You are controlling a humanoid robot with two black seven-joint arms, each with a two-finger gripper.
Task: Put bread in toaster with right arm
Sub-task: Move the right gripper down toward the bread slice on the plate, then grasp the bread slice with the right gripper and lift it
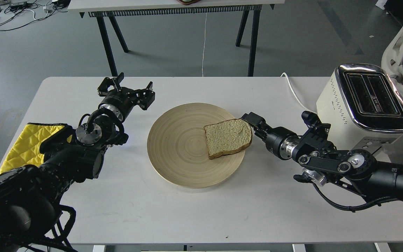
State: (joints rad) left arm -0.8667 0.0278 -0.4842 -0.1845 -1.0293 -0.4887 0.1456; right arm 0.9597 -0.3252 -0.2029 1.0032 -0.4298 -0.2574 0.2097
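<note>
The bread (226, 137) is a tan slice with a brown crust, lying on the right half of a round wooden plate (177, 147) at the table's middle. My right gripper (247, 121) reaches in from the right and its dark tip touches the slice's upper right corner; its two fingers cannot be told apart. The cream toaster (362, 101) with a chrome top and two empty slots stands at the table's right edge, behind the right arm. My left gripper (131, 89) is open and empty, hovering left of the plate's far rim.
A yellow quilted cloth (23, 143) lies at the table's left edge under my left arm. The toaster's white cord (294, 91) runs over the table's back edge. A second table's black legs (107, 45) stand behind, and a white chair (402, 38) stands at the far right.
</note>
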